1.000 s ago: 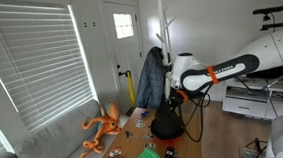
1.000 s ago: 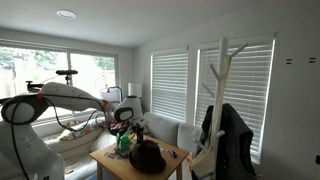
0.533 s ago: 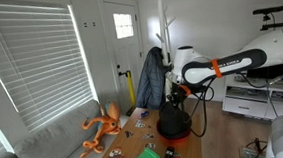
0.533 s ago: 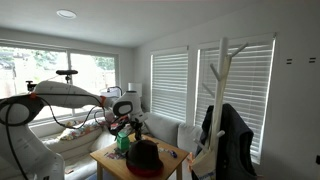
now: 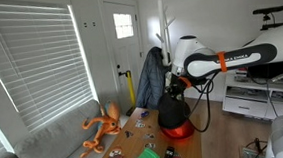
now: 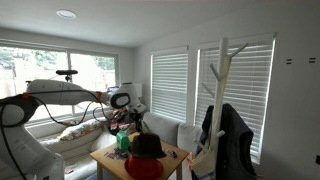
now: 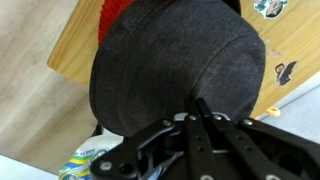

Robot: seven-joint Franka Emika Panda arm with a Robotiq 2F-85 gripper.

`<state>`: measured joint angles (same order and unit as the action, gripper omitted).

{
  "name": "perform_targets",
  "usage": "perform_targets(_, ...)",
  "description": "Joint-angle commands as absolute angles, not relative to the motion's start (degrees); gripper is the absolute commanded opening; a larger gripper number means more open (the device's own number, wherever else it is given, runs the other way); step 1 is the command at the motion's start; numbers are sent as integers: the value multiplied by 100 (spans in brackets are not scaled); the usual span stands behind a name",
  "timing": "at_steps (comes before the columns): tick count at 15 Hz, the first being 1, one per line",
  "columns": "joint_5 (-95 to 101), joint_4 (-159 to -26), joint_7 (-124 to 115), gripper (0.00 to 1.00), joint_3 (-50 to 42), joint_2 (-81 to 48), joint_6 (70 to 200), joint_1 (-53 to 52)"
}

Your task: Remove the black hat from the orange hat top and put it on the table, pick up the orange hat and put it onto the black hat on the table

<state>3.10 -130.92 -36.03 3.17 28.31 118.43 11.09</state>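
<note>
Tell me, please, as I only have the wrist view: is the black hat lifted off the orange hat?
Observer: In both exterior views the black hat hangs from the end effector, and the orange hat shows beneath it. I cannot tell whether they touch.
Operator: Where is the orange hat resting?
Observer: It lies at one end of the wooden table.
Operator: Is anything else on that table?
Observer: Yes, a green object stands beside the hats in an exterior view.
Operator: What is beyond the table?
Observer: A white coat rack with a dark jacket hanging on it.
</note>
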Motion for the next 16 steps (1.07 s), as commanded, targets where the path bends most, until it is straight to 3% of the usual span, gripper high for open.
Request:
perform_targets(1, 438, -12726, -3709, 1, 411, 2744, 11910, 1090)
perform_targets(16, -660, -12140, -3488, 1, 407, 1168, 13674, 322)
